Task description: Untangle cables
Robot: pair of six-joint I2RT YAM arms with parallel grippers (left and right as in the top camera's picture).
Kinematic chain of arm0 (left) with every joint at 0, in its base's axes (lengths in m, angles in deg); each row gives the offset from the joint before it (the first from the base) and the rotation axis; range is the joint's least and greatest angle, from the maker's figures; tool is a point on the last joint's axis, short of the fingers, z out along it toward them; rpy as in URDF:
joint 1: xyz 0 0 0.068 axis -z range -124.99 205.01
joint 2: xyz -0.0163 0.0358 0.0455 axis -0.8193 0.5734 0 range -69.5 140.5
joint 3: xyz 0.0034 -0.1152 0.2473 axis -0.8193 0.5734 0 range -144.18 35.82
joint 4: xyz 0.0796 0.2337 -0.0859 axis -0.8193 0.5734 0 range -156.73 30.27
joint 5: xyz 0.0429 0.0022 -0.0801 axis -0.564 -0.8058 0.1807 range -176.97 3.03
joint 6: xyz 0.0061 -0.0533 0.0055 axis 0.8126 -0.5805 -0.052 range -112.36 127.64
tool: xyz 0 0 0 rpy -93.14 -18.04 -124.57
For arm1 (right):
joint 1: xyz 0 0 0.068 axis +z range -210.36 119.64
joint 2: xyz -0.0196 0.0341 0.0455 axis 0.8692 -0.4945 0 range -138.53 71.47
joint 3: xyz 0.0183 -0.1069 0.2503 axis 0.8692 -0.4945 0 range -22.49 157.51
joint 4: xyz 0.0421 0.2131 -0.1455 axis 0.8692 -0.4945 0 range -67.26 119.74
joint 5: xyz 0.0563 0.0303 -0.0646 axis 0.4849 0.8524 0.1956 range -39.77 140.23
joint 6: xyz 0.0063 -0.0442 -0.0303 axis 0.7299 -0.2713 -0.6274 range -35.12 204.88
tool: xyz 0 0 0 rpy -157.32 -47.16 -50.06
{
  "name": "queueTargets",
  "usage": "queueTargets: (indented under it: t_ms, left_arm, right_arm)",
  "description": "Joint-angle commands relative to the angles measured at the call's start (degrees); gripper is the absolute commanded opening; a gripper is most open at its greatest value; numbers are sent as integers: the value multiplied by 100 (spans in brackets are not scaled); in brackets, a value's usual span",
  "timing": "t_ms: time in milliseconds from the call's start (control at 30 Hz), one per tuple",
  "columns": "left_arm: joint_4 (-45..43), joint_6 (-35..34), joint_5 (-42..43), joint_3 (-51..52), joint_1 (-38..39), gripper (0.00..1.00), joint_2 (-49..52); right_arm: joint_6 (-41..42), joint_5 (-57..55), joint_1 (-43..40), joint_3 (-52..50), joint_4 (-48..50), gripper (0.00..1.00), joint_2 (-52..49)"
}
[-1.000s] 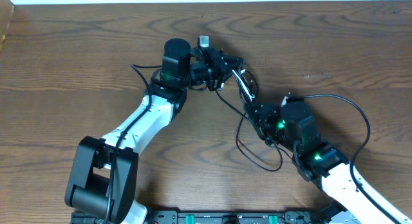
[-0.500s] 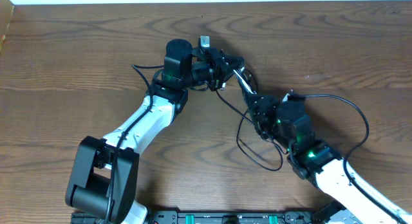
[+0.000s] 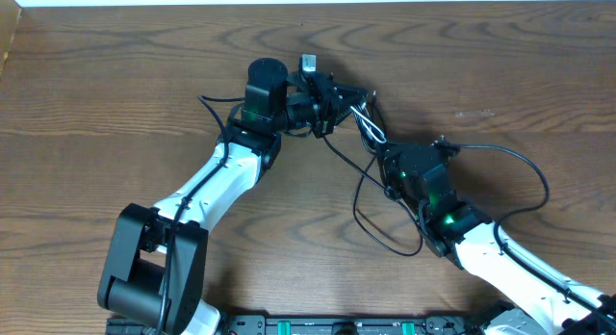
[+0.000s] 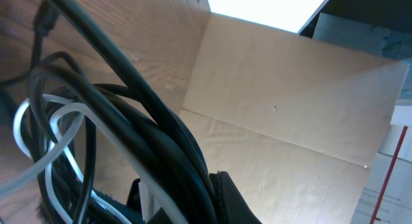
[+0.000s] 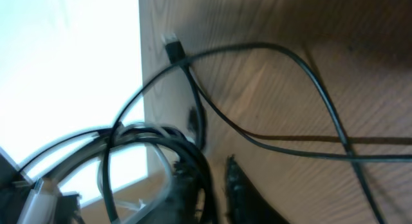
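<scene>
A small bundle of black and white cables (image 3: 369,123) is strung over the middle of a wooden desk (image 3: 115,85). The left fingers (image 3: 335,99) are clamped on the bundle's upper end. The right fingers (image 3: 386,164) are against its lower end, and it is not possible to tell whether they grip it; a loose black loop trails onto the desk beside them.
</scene>
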Motion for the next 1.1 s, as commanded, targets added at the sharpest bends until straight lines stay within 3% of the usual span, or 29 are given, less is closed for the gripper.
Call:
queueTargets:
  t_ms: [0,167,300,533,733,1067]
  left_arm:
    - [-17,-57,323,-68,50,7,-111]
    - [-63,-55,216,-68,2,7,-111]
    - [-413,-50,216,-68,-227,7,-111]
    - [-1255,-59,472,-68,-1119,7,-111]
    - [-1598,-208,977,-68,-2288,7,-111]
    - [-1596,-179,1851,-68,-3342,7,-114]
  right_arm:
    - [-138,-291,13,9,15,1,-11]
    - [-1123,46,13,9,-76,1,-11]
    - [-2173,319,13,9,-726,1,2]
    - [-2479,-289,-245,9,-3268,1,319]
    - [-2483,-1504,-1362,9,-5250,1,1213]
    - [-3342,-1591,-2887,9,-5455,1,1947]
